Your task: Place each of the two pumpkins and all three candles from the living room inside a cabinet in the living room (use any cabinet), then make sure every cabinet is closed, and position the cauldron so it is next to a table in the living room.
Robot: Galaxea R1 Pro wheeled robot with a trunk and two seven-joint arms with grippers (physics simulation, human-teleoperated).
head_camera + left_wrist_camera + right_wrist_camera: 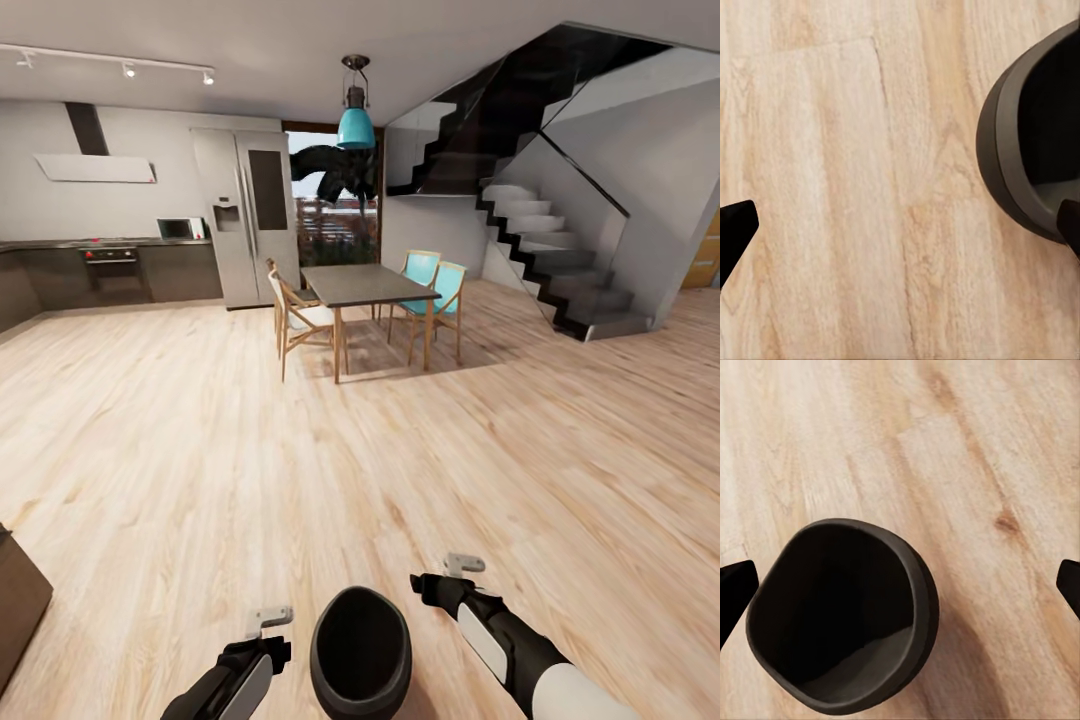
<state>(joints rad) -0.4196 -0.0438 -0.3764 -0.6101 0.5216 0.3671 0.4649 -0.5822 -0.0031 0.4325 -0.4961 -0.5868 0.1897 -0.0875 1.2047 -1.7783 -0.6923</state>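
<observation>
The cauldron, a glossy black round pot with its mouth open upward, stands on the wooden floor right in front of me, between my two arms. My left gripper hangs just left of it, open. In the left wrist view the cauldron's rim lies beside one fingertip. My right gripper is to the pot's right and a little further forward, also open, looking down on the cauldron with nothing between its fingers. The pumpkins, candles and coffee table are out of view.
Ahead stands a tall dining table with wooden chairs. Behind it are a fridge and dark kitchen counters. A staircase rises at the right. A dark-brown furniture corner juts in at the left edge. Bare wood floor lies between.
</observation>
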